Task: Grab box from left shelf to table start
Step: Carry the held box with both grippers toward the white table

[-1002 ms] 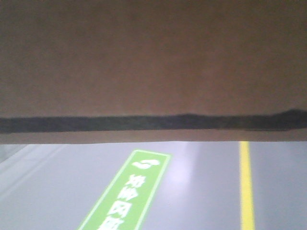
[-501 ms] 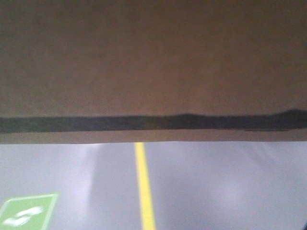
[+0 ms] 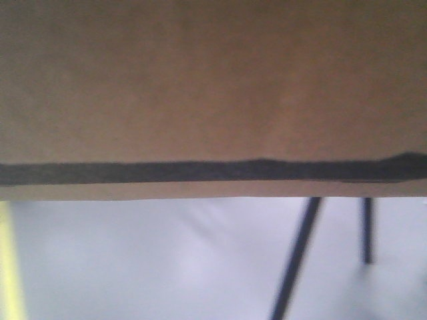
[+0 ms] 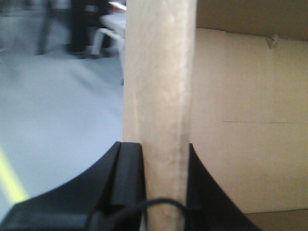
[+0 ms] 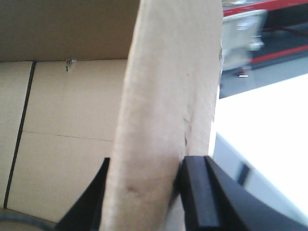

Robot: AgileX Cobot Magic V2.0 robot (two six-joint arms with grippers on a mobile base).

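The brown cardboard box [image 3: 200, 87] fills the upper part of the front view, a black stripe running along its lower edge, held above the floor. My left gripper [image 4: 165, 154] is shut on one upright wall of the box [image 4: 159, 86], a black finger on each side. My right gripper [image 5: 144, 168] is shut on the opposite wall [image 5: 173, 72], which bows slightly. The box's pale inside shows in both wrist views. The white table [image 5: 269, 130] lies just right of the right gripper. The left shelf is out of view.
Two dark slanted legs [image 3: 297, 260] stand on the grey floor below the box at right. A yellow floor line [image 3: 8, 267] runs at the left edge. A red rack [image 5: 260, 7] and a grey bin [image 5: 240, 33] stand beyond the table.
The floor under the box has slid left in view: the yellow line went from right to the left edge, the green marking left view, and dark legs came in at right. Both grips unchanged.
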